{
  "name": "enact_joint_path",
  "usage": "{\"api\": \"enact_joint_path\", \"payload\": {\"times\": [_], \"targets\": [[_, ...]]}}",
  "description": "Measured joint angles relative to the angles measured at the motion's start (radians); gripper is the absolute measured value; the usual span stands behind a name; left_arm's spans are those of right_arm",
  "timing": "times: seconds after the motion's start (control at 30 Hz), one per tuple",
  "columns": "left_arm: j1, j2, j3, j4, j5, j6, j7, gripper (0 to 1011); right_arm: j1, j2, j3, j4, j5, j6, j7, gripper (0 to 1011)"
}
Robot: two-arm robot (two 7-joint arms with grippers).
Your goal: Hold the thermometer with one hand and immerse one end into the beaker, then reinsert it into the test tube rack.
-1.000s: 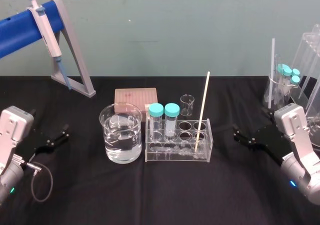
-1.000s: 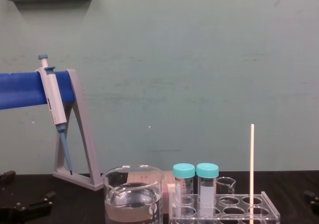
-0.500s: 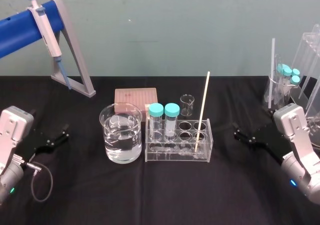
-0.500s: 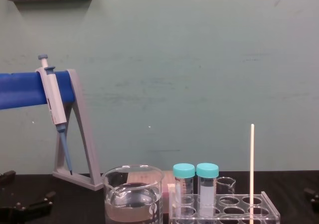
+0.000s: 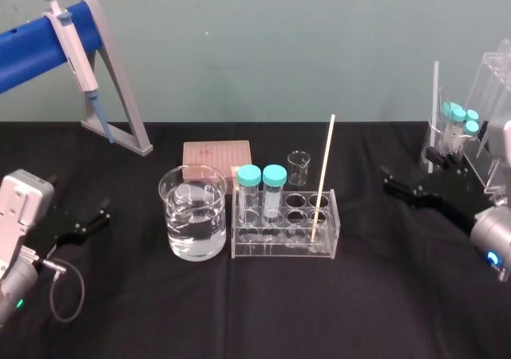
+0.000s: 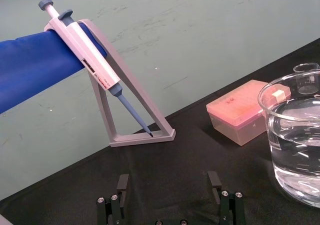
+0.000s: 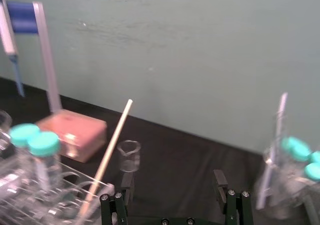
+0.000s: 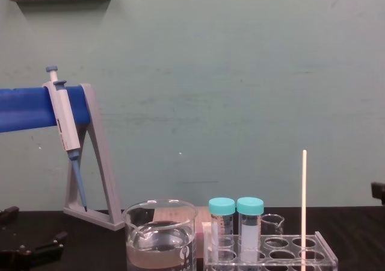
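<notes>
**Head view.** By my reading the task was not begun. The pencil-thin, pale cream, straight-rod thermometer (image 5: 323,175) stood in the low clear acrylic test tube rack (image 5: 279,249). It sat in a front hole at the rack's 3 o'clock end, its top leaning toward 1 o'clock. Grasp, lift, dip and return were all left to do.
- The large clear glass beaker (image 5: 170,211), spouted and holding clear liquid, sat just beside the rack at its 9 o'clock.
- Two clear tubes with teal caps (image 5: 262,175) filled the rack's 9 o'clock end.
- The black, flat-jawed right gripper (image 5: 389,179) hung at the rack's 3 o'clock, well apart, jaws spread and empty.
- The left gripper (image 5: 102,214) lay at the beaker's 9 o'clock, well apart, jaws spread and empty.
- The counter (image 5: 239,311) was matte black.

**Left wrist view.** The left gripper (image 6: 168,182) had its jaws wide with nothing between them. The beaker (image 6: 287,135) wall was smooth and glossy. Beyond were a translucent pink box (image 6: 240,110) and a grey slanted stand (image 6: 135,120) carrying a grey-blue pipette (image 6: 82,55).

**Right wrist view.** The right gripper (image 7: 173,181) had its jaws parted and held nothing. Beyond it the thermometer (image 7: 107,155) slanted out of the rack (image 7: 65,197), near a tiny clear glass beaker (image 7: 129,155).

**Chest view.** The thermometer (image 8: 304,205) rose near-vertical from the rack (image 8: 329,254), well above the capped tubes (image 8: 236,206). The beaker (image 8: 138,247) stood at the rack's 9 o'clock.
</notes>
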Motion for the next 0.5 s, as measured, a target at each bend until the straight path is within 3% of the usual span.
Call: {"api": "enact_joint_path", "payload": {"times": [0.1,0.13,0.2,0.37,0.5], "targets": [[0.000,0.000,0.000,0.000,0.000,0.000,0.000,1004,0.020,-0.016,0.046,-0.016,0.145,0.145,0.081,1004],[0.000,0.000,0.000,0.000,0.000,0.000,0.000,1004,0.020,-0.016,0.046,-0.016,0.145,0.145,0.081,1004],[0.000,0.000,0.000,0.000,0.000,0.000,0.000,1004,0.051,-0.031,0.066,-0.004,0.242,0.266,0.135,1004],[0.000,0.000,0.000,0.000,0.000,0.000,0.000,1004,0.120,-0.032,0.062,0.048,0.352,0.414,0.207,1004],[0.000,0.000,0.000,0.000,0.000,0.000,0.000,1004,0.175,-0.027,0.047,0.098,0.400,0.480,0.251,1004]]}}
